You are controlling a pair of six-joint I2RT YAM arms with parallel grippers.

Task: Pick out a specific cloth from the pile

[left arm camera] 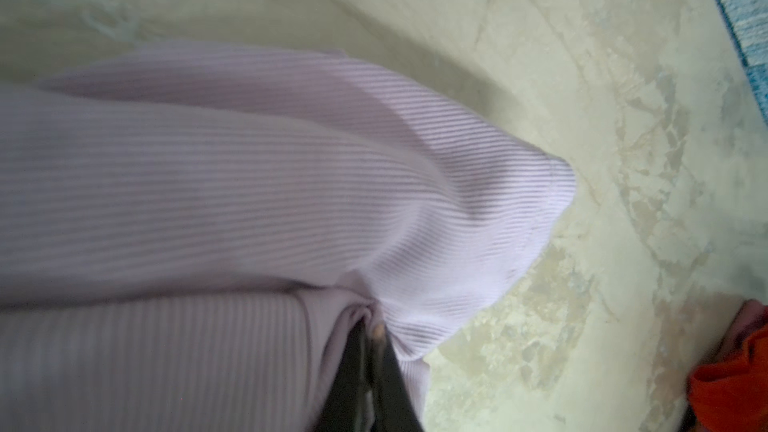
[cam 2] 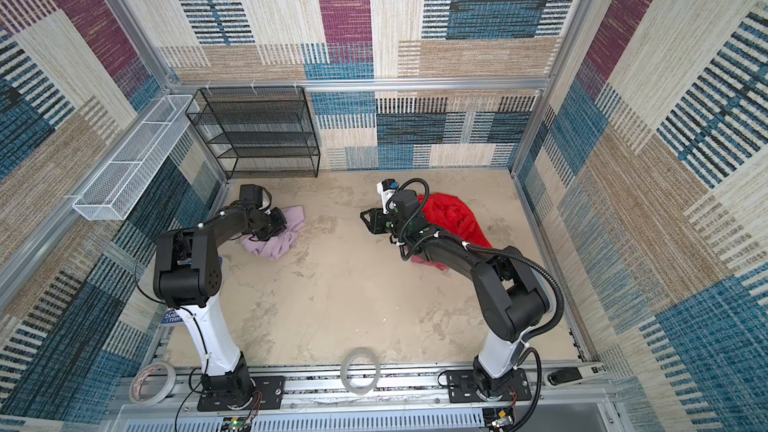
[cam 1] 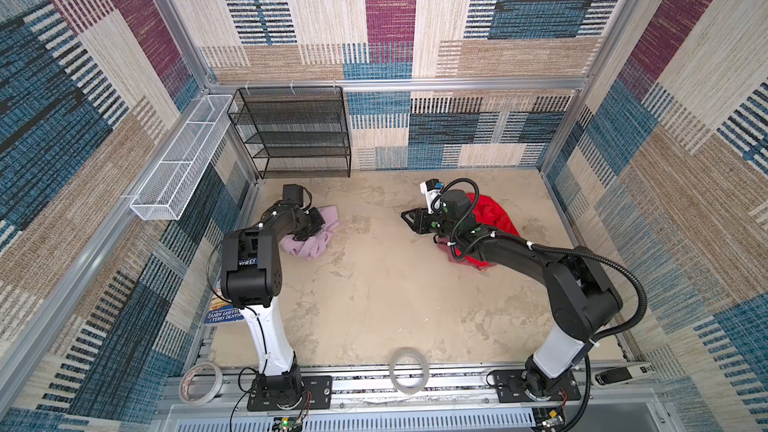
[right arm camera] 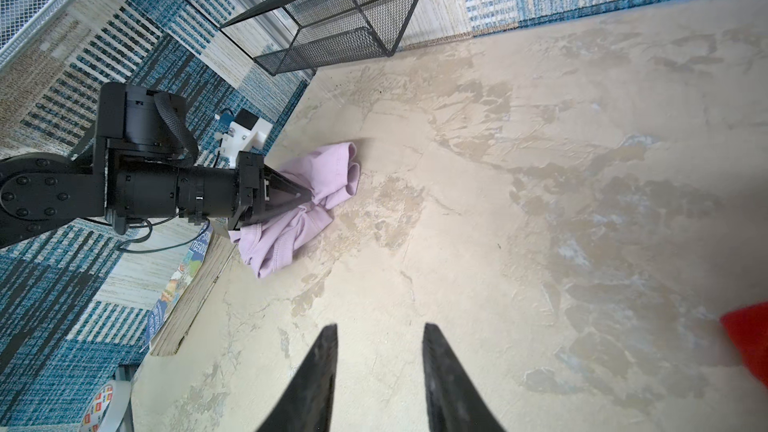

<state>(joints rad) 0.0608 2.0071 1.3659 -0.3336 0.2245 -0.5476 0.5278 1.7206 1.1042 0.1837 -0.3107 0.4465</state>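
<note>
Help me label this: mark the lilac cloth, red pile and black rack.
lilac cloth (right arm camera: 328, 172): right wrist view, upper fold.
red pile (cam 1: 496, 216): a top view, red crest.
black rack (cam 1: 299, 135): a top view, middle shelf.

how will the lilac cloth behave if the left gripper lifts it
Probably floppy: the cloth droops in soft folds around the shut left gripper. Likely light, being a small thin bundle. Its ribbed knit, clear in the left wrist view, should resist slipping, though loose ends may drag.

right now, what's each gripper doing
left gripper: shut on the cloth
right gripper: open, empty
</note>
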